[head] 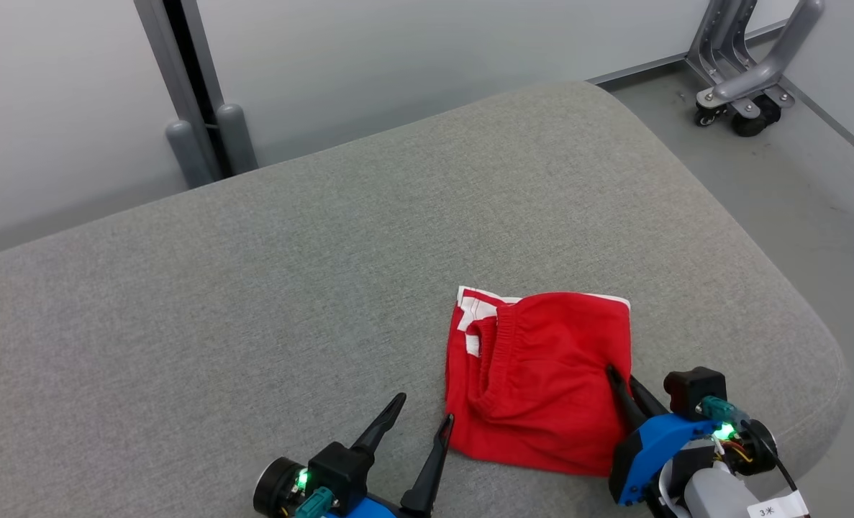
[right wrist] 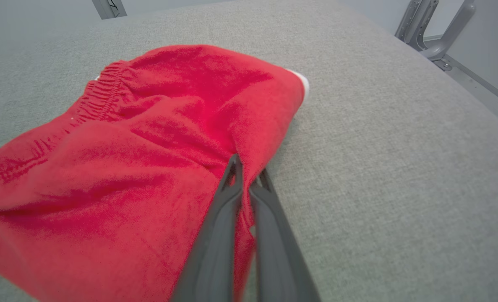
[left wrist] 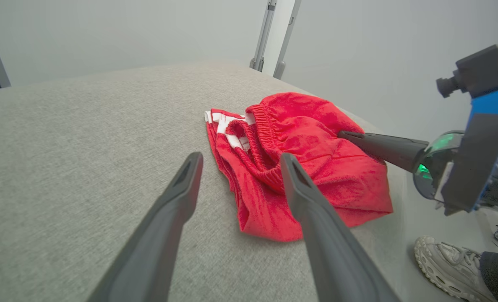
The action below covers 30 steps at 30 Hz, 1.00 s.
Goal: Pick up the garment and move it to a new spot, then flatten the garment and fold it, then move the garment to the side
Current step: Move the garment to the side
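The garment (head: 534,374) is a pair of red shorts with white side stripes and an elastic waistband, lying folded on the grey padded table (head: 326,273). My right gripper (head: 619,374) is shut on the garment's right edge. In the right wrist view red cloth (right wrist: 127,159) is pinched between the closed fingers of this gripper (right wrist: 249,167). My left gripper (head: 424,407) stands open just left of the garment's near corner, holding nothing. The left wrist view shows the garment (left wrist: 299,142) beyond the open left gripper (left wrist: 241,158), with the right gripper (left wrist: 343,134) reaching in from the right.
The table's rounded right edge (head: 822,360) runs close to my right arm, with grey floor beyond. A wheeled metal stand (head: 743,79) is at the back right, and two grey posts (head: 211,144) stand behind the table. A person's white shoe (left wrist: 446,264) is on the floor.
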{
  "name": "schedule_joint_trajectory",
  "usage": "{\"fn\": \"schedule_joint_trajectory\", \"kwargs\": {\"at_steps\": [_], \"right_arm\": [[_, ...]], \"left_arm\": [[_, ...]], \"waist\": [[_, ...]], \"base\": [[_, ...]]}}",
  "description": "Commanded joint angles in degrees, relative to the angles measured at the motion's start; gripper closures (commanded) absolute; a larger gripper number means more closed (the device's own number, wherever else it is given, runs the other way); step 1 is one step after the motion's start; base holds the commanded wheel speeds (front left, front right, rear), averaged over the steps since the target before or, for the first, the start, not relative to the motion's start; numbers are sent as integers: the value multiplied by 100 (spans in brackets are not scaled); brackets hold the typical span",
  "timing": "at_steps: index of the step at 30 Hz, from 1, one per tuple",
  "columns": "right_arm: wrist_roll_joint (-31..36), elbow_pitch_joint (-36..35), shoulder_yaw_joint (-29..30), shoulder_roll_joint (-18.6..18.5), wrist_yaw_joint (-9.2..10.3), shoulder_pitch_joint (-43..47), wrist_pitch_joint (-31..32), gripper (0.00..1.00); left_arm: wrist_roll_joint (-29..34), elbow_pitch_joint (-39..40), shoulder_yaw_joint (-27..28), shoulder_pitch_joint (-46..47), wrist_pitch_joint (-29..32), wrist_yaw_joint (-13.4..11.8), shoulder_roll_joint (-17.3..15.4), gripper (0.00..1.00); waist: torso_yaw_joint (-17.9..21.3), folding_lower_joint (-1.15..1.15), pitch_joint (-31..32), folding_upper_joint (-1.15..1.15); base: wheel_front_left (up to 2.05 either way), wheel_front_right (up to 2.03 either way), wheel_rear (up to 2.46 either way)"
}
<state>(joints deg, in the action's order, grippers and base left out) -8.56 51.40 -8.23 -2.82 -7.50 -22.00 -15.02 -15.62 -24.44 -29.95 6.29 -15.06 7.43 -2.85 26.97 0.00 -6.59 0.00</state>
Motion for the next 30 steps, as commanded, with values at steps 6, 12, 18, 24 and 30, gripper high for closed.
{"fn": "schedule_joint_trajectory", "kwargs": {"at_steps": [6, 12, 18, 24, 30], "right_arm": [[645, 227, 416, -82, 2, -465, -20, 100], [1458, 529, 954, -729, 2, -1194, 210, 100], [2339, 612, 1869, -1577, 2, -1735, 660, 100], [3051, 347, 2964, -1811, 3, -1957, 877, 59], [3639, -160, 3912, -1291, 2, -2119, 577, 0]], "left_arm": [[36, -157, -103, 129, -16, 5, -69, 0], [50, -161, -110, 232, -16, 5, -274, 0], [93, -62, -16, 299, -16, 5, -402, 0], [131, 13, 132, 369, -16, 5, -438, 0], [154, 47, 350, 475, -16, 5, -410, 0]], "waist": [[-276, 0, -224, 0], [-806, 0, -549, 0], [-1281, 0, -811, 0], [-1536, 0, -957, 0], [-1561, 0, -977, 0]], "base": [[0, 0, 0], [0, 0, 0], [0, 0, 0], [0, 0, 0], [0, 0, 0]]}}
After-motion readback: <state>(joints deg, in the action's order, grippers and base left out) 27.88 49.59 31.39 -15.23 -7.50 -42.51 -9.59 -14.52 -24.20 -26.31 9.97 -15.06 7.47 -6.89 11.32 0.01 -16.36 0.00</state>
